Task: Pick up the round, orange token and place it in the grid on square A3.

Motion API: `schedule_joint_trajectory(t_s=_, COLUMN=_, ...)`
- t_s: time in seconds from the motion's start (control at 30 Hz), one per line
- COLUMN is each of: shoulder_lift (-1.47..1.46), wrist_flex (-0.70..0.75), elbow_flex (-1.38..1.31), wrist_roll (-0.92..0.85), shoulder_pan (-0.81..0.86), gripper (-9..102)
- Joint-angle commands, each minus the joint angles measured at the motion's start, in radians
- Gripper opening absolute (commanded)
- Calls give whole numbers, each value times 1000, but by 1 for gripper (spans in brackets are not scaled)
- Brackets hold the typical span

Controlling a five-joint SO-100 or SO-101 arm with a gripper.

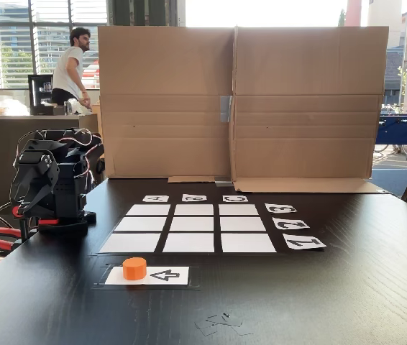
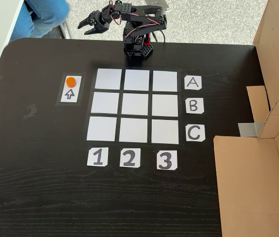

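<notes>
Token, a small bright orange plastic puck with a flat top (image 2: 70, 81), sits on the upper end of a white paper strip printed with a black arrow (image 2: 70, 94), left of centre in the top-down fixed view and just left of the grid of nine white paper rectangles (image 2: 136, 108) on the black wooden counter (image 2: 41, 197). The black two-finger gripper (image 2: 89, 25) hangs folded near the top edge of that view, well apart from the token, its jaws standing apart.

The step in hand looks to be the reach. The arm should swing over the puck, descend straight with the jaws straddling it, and close low on its sides. Square A3 (image 2: 165, 80), the corner cell beside the "A" label (image 2: 192, 83), is the goal.
</notes>
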Motion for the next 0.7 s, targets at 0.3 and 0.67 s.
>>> schedule_joint_trajectory(t_s=0.3, shoulder_lift=-408, wrist_flex=259, elbow_flex=-486, wrist_roll=-12, shoulder_pan=-118, gripper=30)
schedule_joint_trajectory(t_s=0.67, shoulder_lift=-732, wrist_flex=440, elbow_flex=-822, wrist_roll=54, shoulder_pan=-242, gripper=32)
